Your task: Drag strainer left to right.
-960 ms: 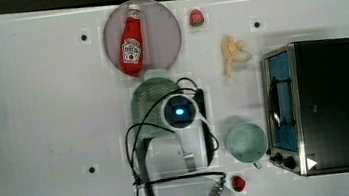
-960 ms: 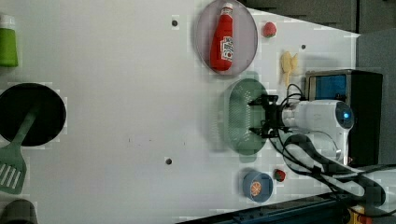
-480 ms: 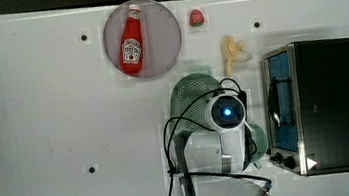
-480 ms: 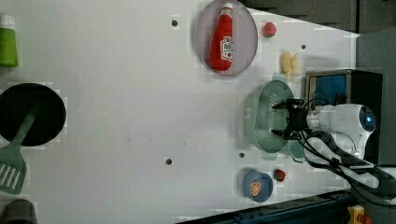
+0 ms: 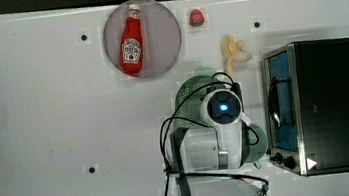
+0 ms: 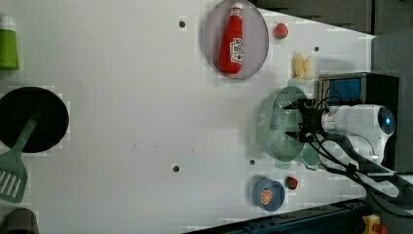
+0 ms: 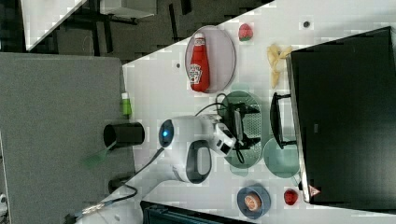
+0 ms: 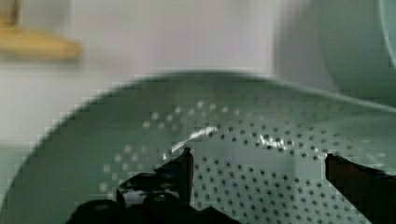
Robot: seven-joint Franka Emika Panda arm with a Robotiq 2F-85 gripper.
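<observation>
The strainer [image 6: 278, 124] sits far toward the top view's right, beside the toaster oven [image 5: 322, 105]. The gripper [image 6: 298, 120], spread wide inside it, grips nothing; the drag looks nearly finished.

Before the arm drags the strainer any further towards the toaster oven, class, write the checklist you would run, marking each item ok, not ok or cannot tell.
1. Gripper inside the strainer bowl, jaws spread wide: ok.
2. Jaws pressing on the perforated floor: cannot tell.
3. Room left on the side of the toaster oven: not ok, strainer lies close beside it.
4. Mint-green cup clear of the strainer: not ok, it sits against the rim.
5. Banana out of the path: ok.
6. Ketchup bottle resting on its grey plate, away from the strainer: ok.
</observation>
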